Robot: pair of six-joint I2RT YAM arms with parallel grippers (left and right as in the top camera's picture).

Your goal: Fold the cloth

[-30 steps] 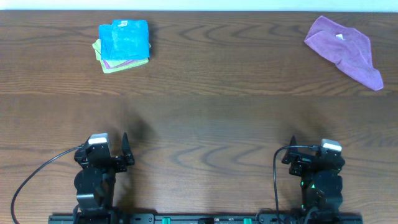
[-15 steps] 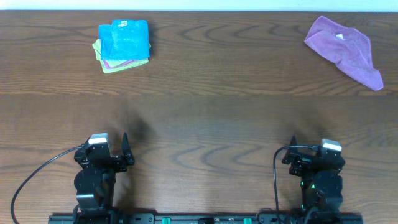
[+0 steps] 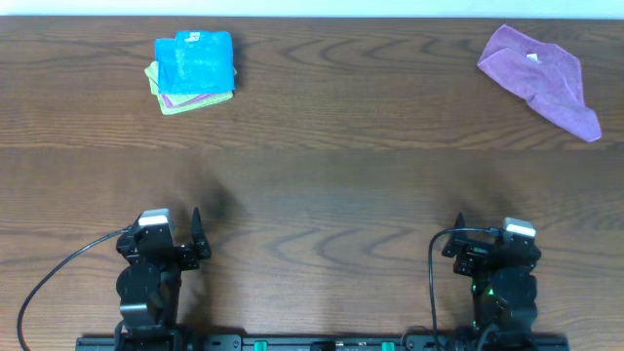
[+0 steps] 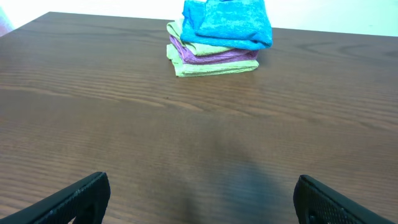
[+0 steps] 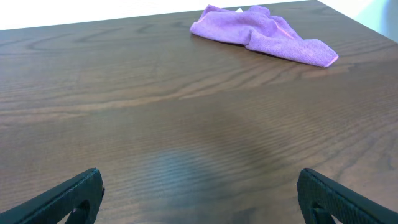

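On the wide wooden table (image 3: 322, 185), the blue cloth (image 3: 195, 60) sits far left, seemingly folded, topping a small stack (image 4: 211, 57); a deep pinch could drag the green cloth (image 4: 211, 69) beneath along. A crumpled purple cloth (image 3: 541, 78) lies far right. The left claw (image 4: 199, 196) and right claw (image 5: 199, 190) wait open at the near edge, nothing blocking them.

Left arm (image 3: 146, 281): black, white cap, looping black cable.
Right arm (image 3: 509, 285): black, white cap, green glow.
Left gripper (image 4: 200, 190): black fingers.
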